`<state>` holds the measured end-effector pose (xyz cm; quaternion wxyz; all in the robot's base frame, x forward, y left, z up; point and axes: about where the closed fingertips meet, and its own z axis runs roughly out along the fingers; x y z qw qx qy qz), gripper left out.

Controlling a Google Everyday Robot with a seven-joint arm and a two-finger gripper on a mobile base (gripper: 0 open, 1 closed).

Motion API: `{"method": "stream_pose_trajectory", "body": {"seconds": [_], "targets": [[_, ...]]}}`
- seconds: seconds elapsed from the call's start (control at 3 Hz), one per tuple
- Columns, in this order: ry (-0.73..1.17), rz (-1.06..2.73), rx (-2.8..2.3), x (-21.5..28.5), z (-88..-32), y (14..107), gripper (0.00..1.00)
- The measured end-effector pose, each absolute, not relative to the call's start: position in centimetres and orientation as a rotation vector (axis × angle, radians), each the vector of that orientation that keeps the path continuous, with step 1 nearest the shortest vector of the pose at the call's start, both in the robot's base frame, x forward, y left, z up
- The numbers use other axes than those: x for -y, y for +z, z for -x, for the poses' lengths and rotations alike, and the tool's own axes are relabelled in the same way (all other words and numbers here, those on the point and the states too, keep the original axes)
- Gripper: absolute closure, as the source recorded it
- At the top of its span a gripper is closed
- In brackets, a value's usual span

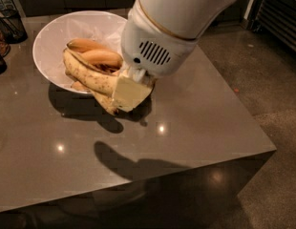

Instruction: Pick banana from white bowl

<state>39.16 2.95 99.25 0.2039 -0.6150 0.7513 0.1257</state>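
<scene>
The white bowl (pixel 52 37) stands at the table's back left and holds several bananas. The pale, sparsely flecked banana (pixel 88 73) lies slantwise across the bowl's front, with its right end between my gripper's fingers. My gripper (pixel 130 92) is at the bowl's front right rim, shut on that end, with its white wrist above it. A freckled banana (pixel 104 103) hangs over the rim just below. Two smooth orange bananas (pixel 101 57) lie behind in the bowl.
The grey-brown table (pixel 186 128) stretches to the front and right of the bowl, with its right edge and front corner near. A dark wire basket (pixel 12 23) stands at the back left. Dark floor lies to the right.
</scene>
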Motion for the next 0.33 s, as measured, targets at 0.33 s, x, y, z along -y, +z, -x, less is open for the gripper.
{"method": "stream_pose_trajectory", "body": {"seconds": [0.33], "targets": [[0.339,1.715,-2.081,-3.13,-38.85,99.88,1.00]]}}
